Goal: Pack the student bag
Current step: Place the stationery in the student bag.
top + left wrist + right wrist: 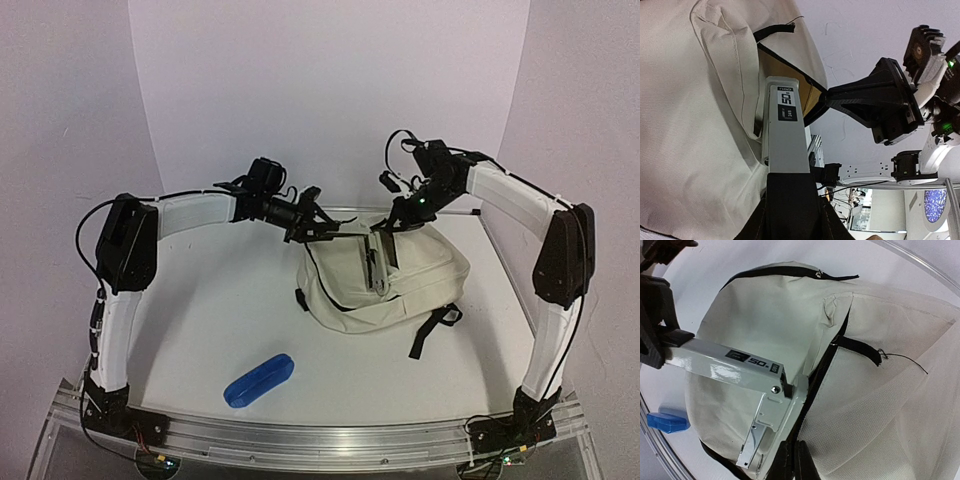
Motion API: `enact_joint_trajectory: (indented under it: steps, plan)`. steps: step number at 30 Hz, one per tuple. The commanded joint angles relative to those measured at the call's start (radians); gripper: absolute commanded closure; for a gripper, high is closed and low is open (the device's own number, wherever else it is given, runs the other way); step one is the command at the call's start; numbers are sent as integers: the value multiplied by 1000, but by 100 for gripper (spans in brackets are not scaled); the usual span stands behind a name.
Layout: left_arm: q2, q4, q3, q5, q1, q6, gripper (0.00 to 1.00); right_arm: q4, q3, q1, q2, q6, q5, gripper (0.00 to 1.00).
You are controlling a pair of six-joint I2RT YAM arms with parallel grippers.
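White tabletop [200, 310] carries one cream student bag [410, 285], right of center in the top view, and one blue pencil case [259, 379] well apart at lower left. Over the bag, the left gripper [322, 226] clamps one white stapler [785, 135], whose far end sits at the bag's opening. Beside it, the right gripper [791, 460] pinches the black zipper edge.
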Motion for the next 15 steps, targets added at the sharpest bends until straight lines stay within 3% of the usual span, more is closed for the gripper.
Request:
enact_joint_trajectory:
  steps: [1,10,15]
  plan:
    - [4,171,20,85,-4,-69,100,50,-12,-4,-84,-9,-35,100]
    - [114,354,93,82,-23,-225,100,70,-34,5,-79,-5,-80,100]
    - [126,560,46,-92,-18,-343,100,68,-69,6,-93,-9,-90,100]
